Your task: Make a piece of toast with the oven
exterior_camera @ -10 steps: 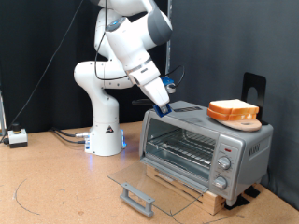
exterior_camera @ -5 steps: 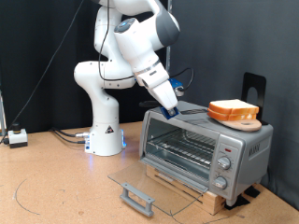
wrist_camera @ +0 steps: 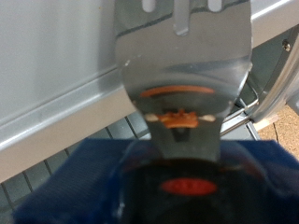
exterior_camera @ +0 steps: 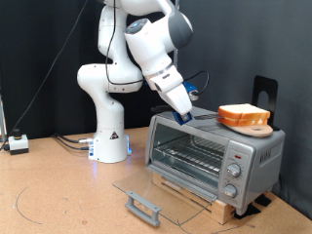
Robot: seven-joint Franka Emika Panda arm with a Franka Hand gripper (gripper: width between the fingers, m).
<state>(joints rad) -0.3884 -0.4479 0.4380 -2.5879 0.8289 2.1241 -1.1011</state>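
Note:
The silver-grey oven [exterior_camera: 216, 154] stands at the exterior view's right with its glass door [exterior_camera: 156, 192] folded down flat and its wire rack bare. Two stacked bread slices, the toast [exterior_camera: 244, 114], lie on a round wooden board [exterior_camera: 255, 127] on the oven's top. My gripper [exterior_camera: 185, 110] is over the left part of the oven's top, shut on a metal spatula [wrist_camera: 182, 56] with a dark handle. The blade points along the top towards the toast, its tip now reaching it. The wrist view shows the slotted blade, blue padding [wrist_camera: 75, 182] around the handle, and the oven's top edge [wrist_camera: 56, 112].
The robot's white base [exterior_camera: 109, 136] stands left of the oven. A black stand [exterior_camera: 264, 93] rises behind the board. The door's bar handle [exterior_camera: 142, 207] juts out over the brown table. Cables and a small white box [exterior_camera: 18, 143] lie at the far left.
My gripper has moved to the exterior view's right along the oven's top with the spatula, closer to the toast. The toast, board and oven door have not moved.

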